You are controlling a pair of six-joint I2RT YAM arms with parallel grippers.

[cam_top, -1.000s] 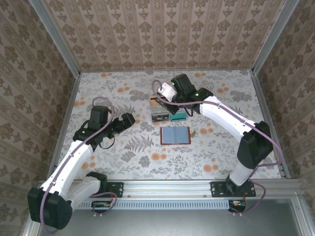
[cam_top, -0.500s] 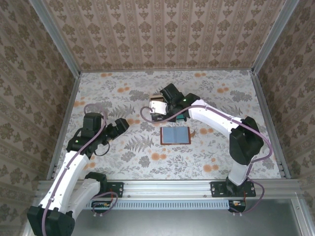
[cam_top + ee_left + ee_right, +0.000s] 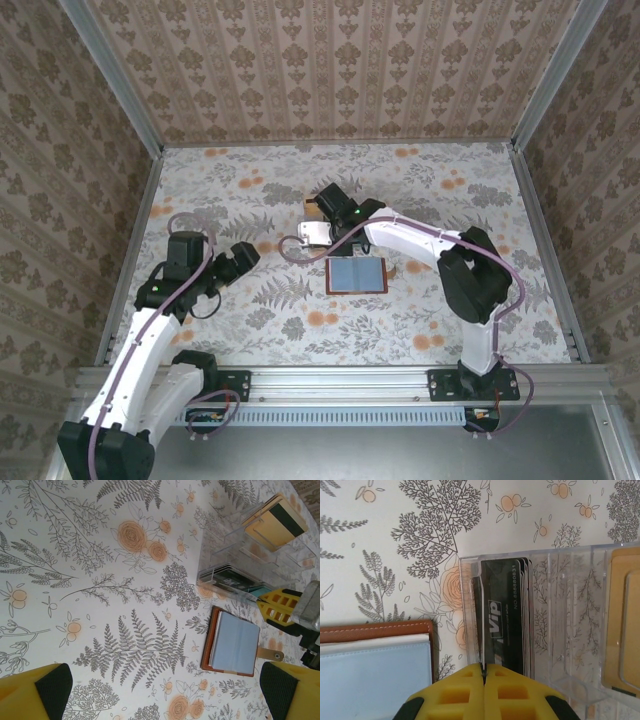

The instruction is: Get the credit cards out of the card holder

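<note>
Right gripper point(image 3: 484, 670) fingers pinched together on a dark card point(image 3: 482, 630) held edge-on over the clear box point(image 3: 570, 605) — best lowered upright beside the Vip stack point(image 3: 506, 620), clear of the wall — card holder point(image 3: 375, 665) lying open just beside the box, left gripper point(image 3: 165, 690) spread wide, well apart.

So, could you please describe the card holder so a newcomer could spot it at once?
On the floral table, look near the middle, on the near side of the clear plastic compartment box. The card holder lies open and flat: brown leather rim, pale blue lining, not see-through.
</note>
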